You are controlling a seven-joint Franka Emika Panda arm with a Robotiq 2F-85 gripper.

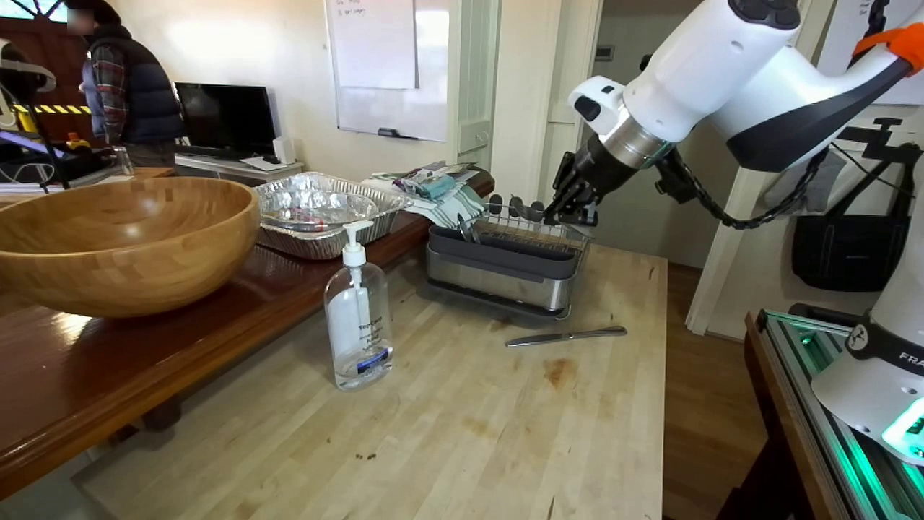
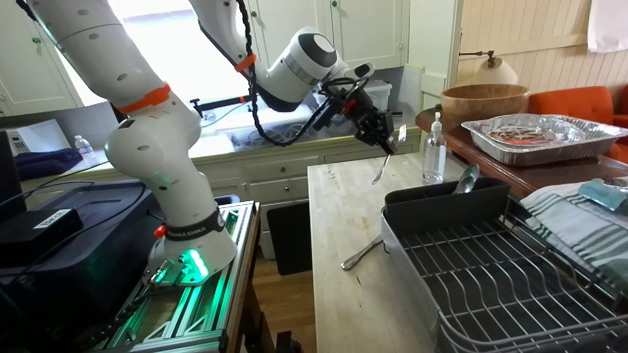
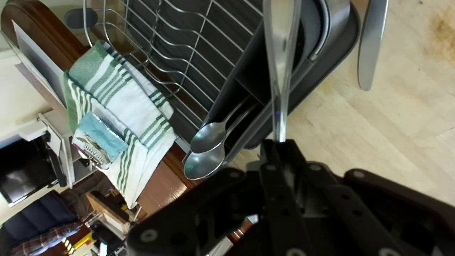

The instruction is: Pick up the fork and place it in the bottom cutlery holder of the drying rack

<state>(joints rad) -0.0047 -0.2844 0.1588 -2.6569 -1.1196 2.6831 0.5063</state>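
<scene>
My gripper (image 1: 570, 211) is in the air by the drying rack (image 1: 498, 280). In an exterior view the gripper (image 2: 391, 146) is shut on the silver fork (image 2: 380, 172), which hangs tilted, head up and handle down. In the wrist view the fork's handle (image 3: 282, 53) extends out from the fingertips (image 3: 279, 141) and overlaps the rack's dark cutlery holder (image 3: 233, 85). The holder (image 2: 446, 211) stands along one end of the rack (image 2: 412, 274). Two spoons (image 3: 208, 138) lean in one compartment; the adjoining compartment looks dark inside. The fork cannot be made out in the other exterior view.
A knife (image 1: 567, 336) lies on the table beside the rack. A pump bottle (image 1: 359, 318) stands on the light table. A wooden bowl (image 1: 130, 253), foil trays (image 1: 310, 235) and a striped towel (image 3: 124, 99) lie on the darker table alongside.
</scene>
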